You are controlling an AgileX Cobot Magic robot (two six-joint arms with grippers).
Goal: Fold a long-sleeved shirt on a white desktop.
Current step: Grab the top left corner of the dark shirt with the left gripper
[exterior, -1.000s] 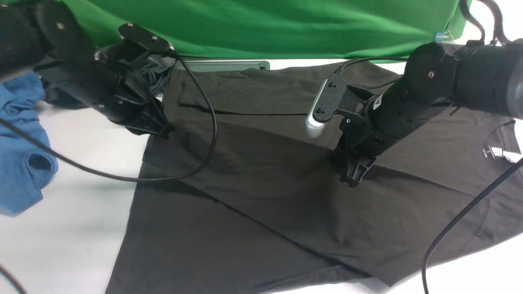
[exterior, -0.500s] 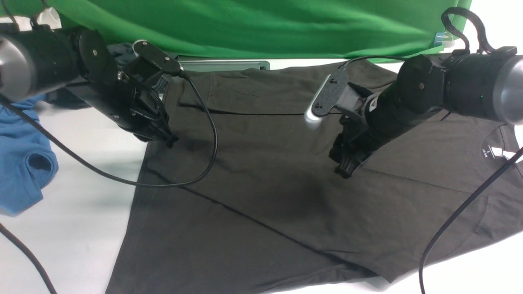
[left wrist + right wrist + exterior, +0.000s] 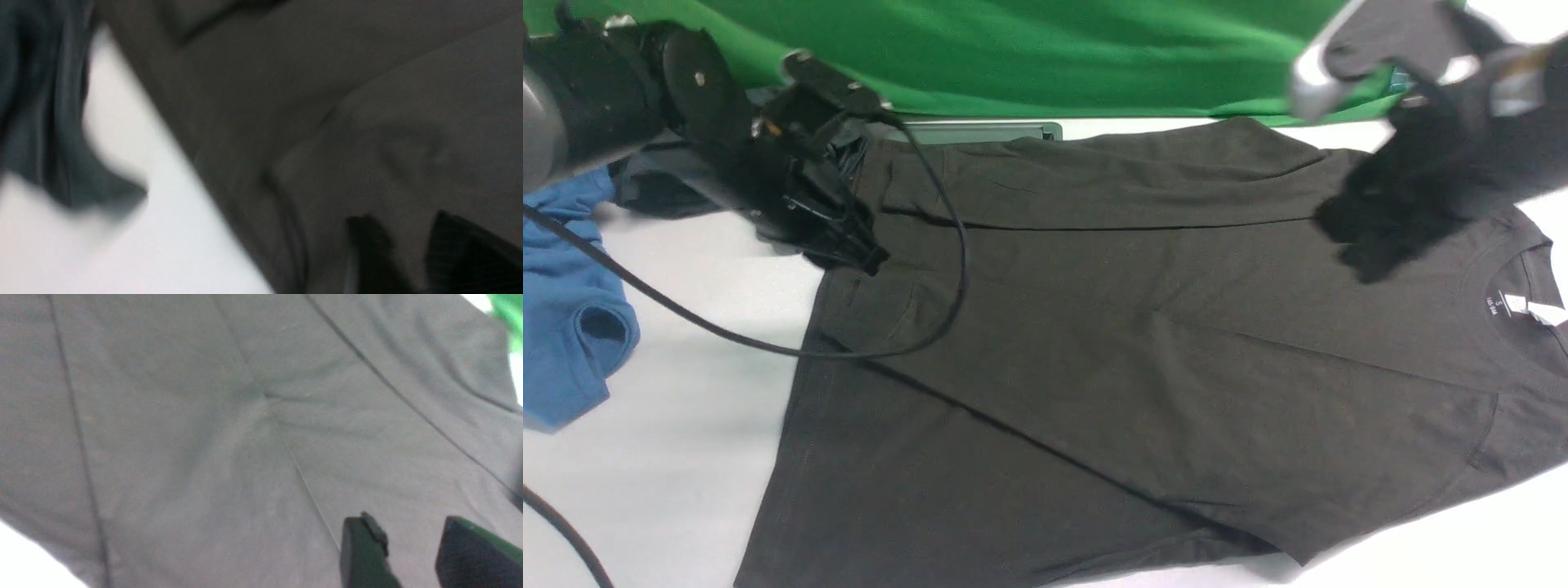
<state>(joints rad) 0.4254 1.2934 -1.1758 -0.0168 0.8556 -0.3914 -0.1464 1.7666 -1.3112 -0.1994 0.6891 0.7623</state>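
1. The long-sleeved shirt [image 3: 1143, 367] lies spread flat on the white desktop [image 3: 662, 457]. It fills the front view from the centre out to 3 o'clock and down to 6 o'clock.
2. Its round neck with a white label [image 3: 1531, 308] sits at 3 o'clock, and one sleeve is folded across the body near 12 o'clock.
3. The left gripper [image 3: 870, 261] is at 10 o'clock, at the shirt's edge. In the left wrist view its fingers [image 3: 367, 245] are spread, with only flat cloth showing between them.
4. The right gripper [image 3: 1364, 261] is blurred at 2 o'clock, above the shirt near the shoulder. In the right wrist view its fingers [image 3: 361, 551] stand apart and pinch nothing.
5. A blue shirt [image 3: 572, 343] lies at 9 o'clock, and a dark grey garment [image 3: 662, 192] lies behind the left arm.
6. A green cloth [image 3: 1045, 49] hangs at 12 o'clock, above a grey-green panel [image 3: 980, 131].
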